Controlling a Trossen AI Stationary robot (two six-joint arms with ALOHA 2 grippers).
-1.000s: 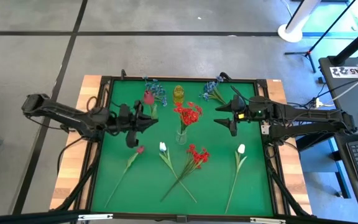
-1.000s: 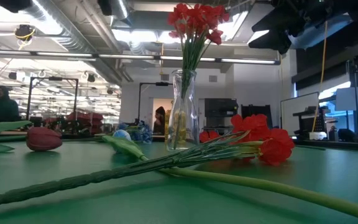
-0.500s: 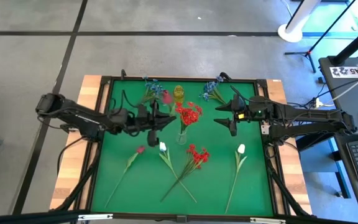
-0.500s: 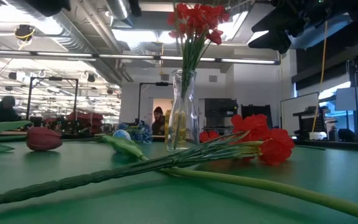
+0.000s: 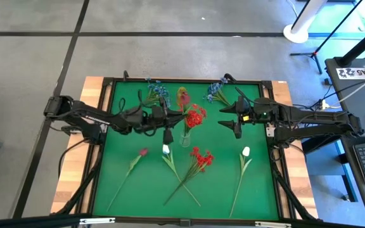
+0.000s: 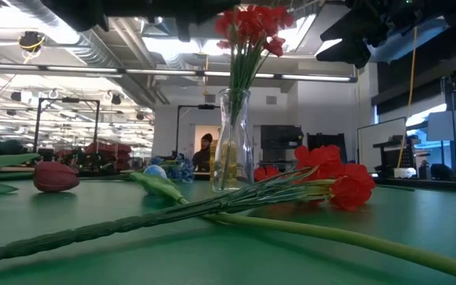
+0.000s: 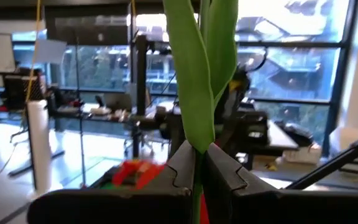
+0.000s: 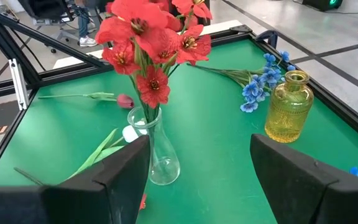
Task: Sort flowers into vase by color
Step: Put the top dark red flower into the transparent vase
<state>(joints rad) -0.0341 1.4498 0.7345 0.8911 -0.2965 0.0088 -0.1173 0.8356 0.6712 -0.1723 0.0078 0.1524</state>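
My left gripper [image 5: 168,120] is shut on a green-stemmed flower with a red-pink bud [image 5: 183,97], held in the air. In the high view the bud lies over the yellow vase [image 5: 182,101] at the table's far side. The clear vase [image 5: 184,139] just right of this gripper holds red clustered blooms [image 5: 194,117] upright. My right gripper [image 5: 232,120] is open and hovers right of the clear vase [image 8: 157,158]. A red rosebud [image 5: 142,152], two white tulips [image 5: 165,149] [image 5: 246,151] and a red cluster [image 5: 201,157] lie flat on the green mat. My left gripper pinches the flower's green stem [image 7: 197,163] between its two fingers, just below where the long leaves [image 7: 194,81] sprout. The fingers come level from the table's left and lie across the stem. The flower is lifted clear, and its stem and leaves rise above the fingers.
Blue sprigs lie at the far edge on both sides of the yellow vase [image 5: 158,92] [image 5: 215,94]. A raised black frame [image 5: 108,126] borders the mat. The loose stems cross the near half of the mat [image 5: 182,183]. People show in the room beyond in the low view.
My left gripper has moved toward the table's right, staying shut on the stem. It has carried the red-pink bud from left of the blue sprigs, past them, to over the yellow vase. My right arm has kept still.
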